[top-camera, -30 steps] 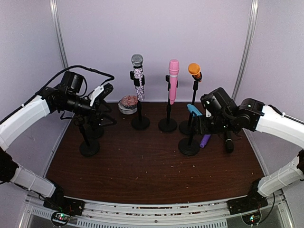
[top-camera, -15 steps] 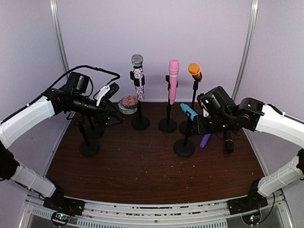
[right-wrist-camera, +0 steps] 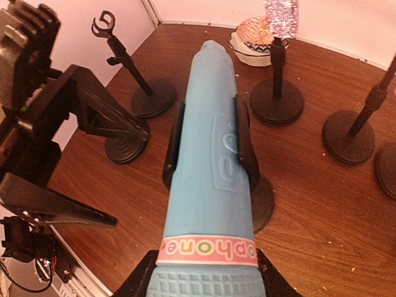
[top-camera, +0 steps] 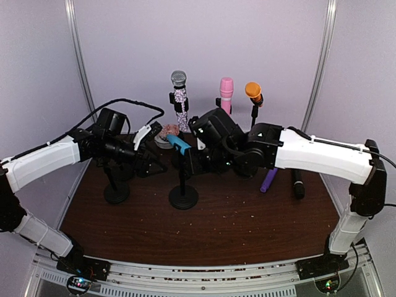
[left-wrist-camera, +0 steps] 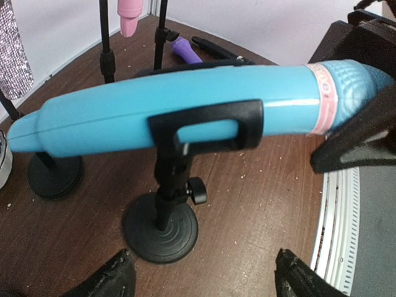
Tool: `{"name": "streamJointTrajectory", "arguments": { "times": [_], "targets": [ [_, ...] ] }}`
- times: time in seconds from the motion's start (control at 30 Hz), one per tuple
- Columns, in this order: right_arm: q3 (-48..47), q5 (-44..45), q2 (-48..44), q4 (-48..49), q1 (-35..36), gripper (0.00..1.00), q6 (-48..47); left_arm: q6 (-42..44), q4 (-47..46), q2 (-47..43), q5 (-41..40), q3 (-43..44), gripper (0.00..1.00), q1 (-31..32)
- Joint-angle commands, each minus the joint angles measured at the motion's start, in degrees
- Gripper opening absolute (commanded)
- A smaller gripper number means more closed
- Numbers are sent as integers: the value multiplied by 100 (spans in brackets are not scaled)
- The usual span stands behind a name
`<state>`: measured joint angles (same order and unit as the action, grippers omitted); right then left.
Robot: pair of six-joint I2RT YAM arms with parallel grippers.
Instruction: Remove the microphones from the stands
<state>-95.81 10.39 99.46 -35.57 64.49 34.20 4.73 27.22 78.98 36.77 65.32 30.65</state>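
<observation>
The blue microphone (top-camera: pixel 178 143) sits in the black clip (left-wrist-camera: pixel 210 127) of its stand (top-camera: pixel 184 198), just left of the middle of the table (top-camera: pixel 247 229). It lies nearly level across the clip. In the top view its tapered tail points toward 10 o'clock and its head runs toward 4 o'clock.

That head goes straight into the right gripper (right-wrist-camera: pixel 204 281). The right wrist view shows a dark finger pressed against each side of the textured grille, just below the pink lettered band, so the jaws are clamped on the head. The right arm reaches in from 3 o'clock.

At 9 o'clock of the microphone hangs the left gripper (left-wrist-camera: pixel 201 272), facing the mic side-on. Its fingers are spread wide with nothing between them, one to each side of the stand's round base in its own view.

Farther out, an empty stand (top-camera: pixel 116 192) sits at 9 o'clock. At 12 o'clock a sparkly microphone (top-camera: pixel 179 102) stands upright, with a small bowl (top-camera: pixel 166 135) beside it. A pink microphone (top-camera: pixel 226 88) and an orange microphone (top-camera: pixel 253 91) rise at 1 o'clock. At 3 o'clock a purple microphone (top-camera: pixel 267 181) and a black microphone (top-camera: pixel 298 184) lie flat on the wood.
</observation>
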Motion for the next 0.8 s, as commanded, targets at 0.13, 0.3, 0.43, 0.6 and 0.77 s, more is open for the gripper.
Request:
{"name": "streamJointTrajectory", "arguments": {
  "times": [0.13, 0.3, 0.43, 0.6, 0.77],
  "targets": [
    [-343, -329, 460, 1358, 185, 0, 827, 106, -617, 174, -241, -346, 76, 29],
    [-490, -705, 667, 1595, 211, 0, 1096, 127, -850, 386, -299, -280, 66, 29],
    [-389, -893, 625, 1699, 208, 0, 1227, 195, -885, 603, -276, -36, 58, 29],
    [-58, -1067, 480, 1926, 197, 0, 1410, 331, -914, 775, -341, 102, 48, 28],
    [69, -1215, 450, 1927, 197, 0, 1460, 325, -971, 802, -309, 159, 30, 28]
  ]
}}
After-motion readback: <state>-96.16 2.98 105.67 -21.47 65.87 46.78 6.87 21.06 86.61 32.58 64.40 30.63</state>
